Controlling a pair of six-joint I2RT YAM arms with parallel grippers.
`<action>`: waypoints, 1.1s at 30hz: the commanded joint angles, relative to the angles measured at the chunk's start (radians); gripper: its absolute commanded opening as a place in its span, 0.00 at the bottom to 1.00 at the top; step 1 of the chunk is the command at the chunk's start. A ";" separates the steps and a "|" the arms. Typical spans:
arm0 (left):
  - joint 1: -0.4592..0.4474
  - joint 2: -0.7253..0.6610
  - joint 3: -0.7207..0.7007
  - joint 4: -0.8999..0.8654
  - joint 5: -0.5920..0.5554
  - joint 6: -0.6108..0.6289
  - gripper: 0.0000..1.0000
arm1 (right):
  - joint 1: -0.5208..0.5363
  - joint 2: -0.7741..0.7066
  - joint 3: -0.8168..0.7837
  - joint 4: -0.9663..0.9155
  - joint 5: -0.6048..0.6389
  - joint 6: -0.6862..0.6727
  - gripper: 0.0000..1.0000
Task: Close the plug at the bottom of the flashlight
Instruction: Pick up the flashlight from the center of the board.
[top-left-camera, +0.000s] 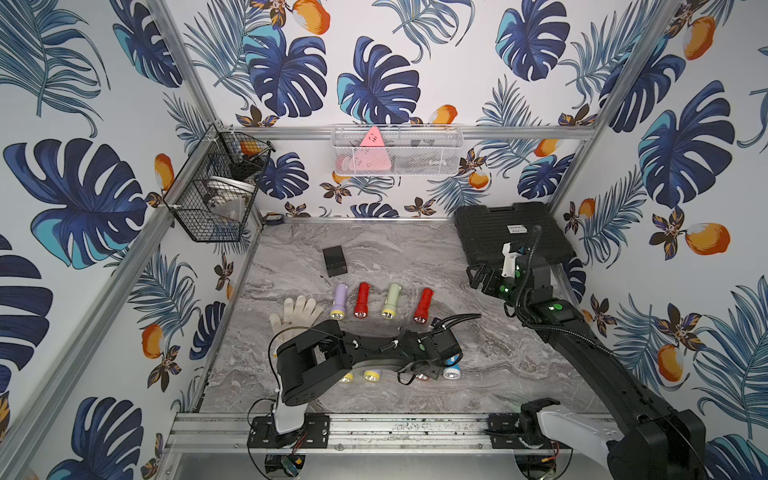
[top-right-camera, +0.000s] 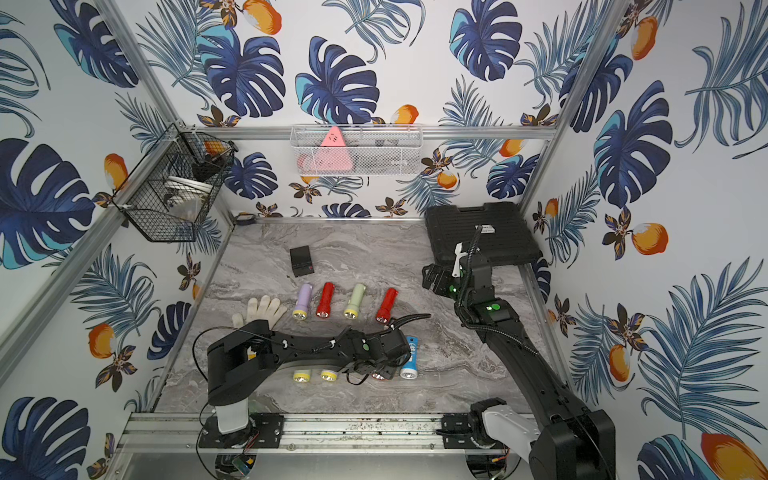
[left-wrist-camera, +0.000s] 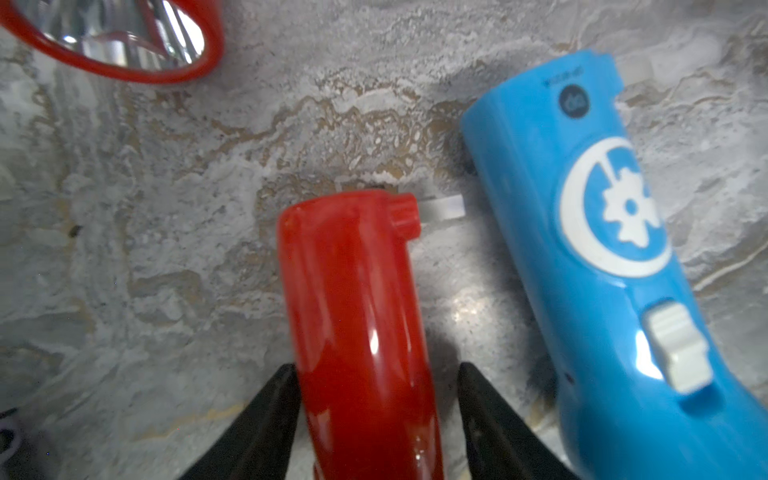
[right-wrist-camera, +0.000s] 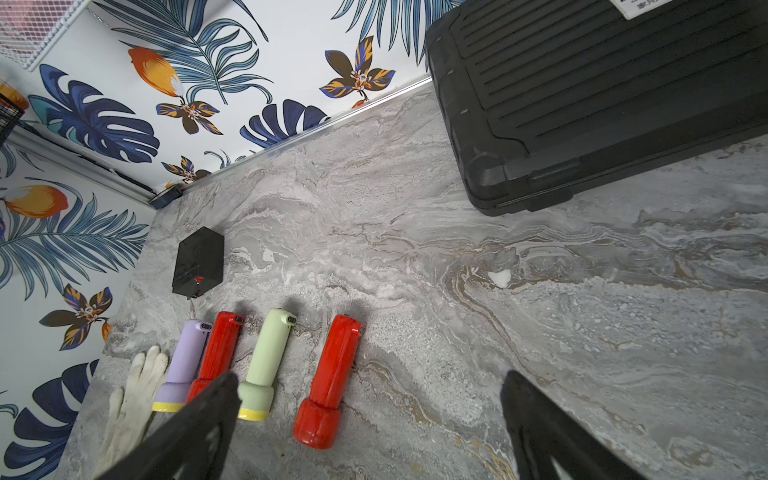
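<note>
Step in hand: steadying the flashlight body ahead of the plug closing. At the near side of the table (left-wrist-camera: 145, 208), the left fingers (left-wrist-camera: 266, 419) are set astride the red flashlight (left-wrist-camera: 357, 316), which lies flat in the front row just beside a blue flashlight (left-wrist-camera: 582, 249). One finger is seen against the body and a gap is left at the other, so the fingers are partly open and nothing is clamped yet. At the tail end the plug (left-wrist-camera: 442, 210) is seen sticking out sideways as a pale tab and is judged not yet closed.

Next move, as judged: the grip is to be completed, then the tab pushed back flush, for which the second arm is needed.

Beyond, a back row of flashlights (top-left-camera: 391, 301) is laid out. Farther back, the right fingers (right-wrist-camera: 199, 424) are held wide apart and empty near a black case (top-left-camera: 511, 232), well apart from the work.
</note>
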 joint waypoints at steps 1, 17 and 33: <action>0.000 0.012 -0.013 -0.026 -0.002 -0.001 0.61 | 0.000 0.001 0.000 0.019 0.011 -0.005 1.00; 0.005 -0.098 -0.035 0.014 -0.069 0.028 0.06 | 0.001 0.002 0.002 0.010 0.044 -0.017 1.00; 0.142 -0.466 -0.127 0.153 -0.082 0.195 0.00 | -0.011 -0.008 0.033 -0.016 0.047 -0.043 1.00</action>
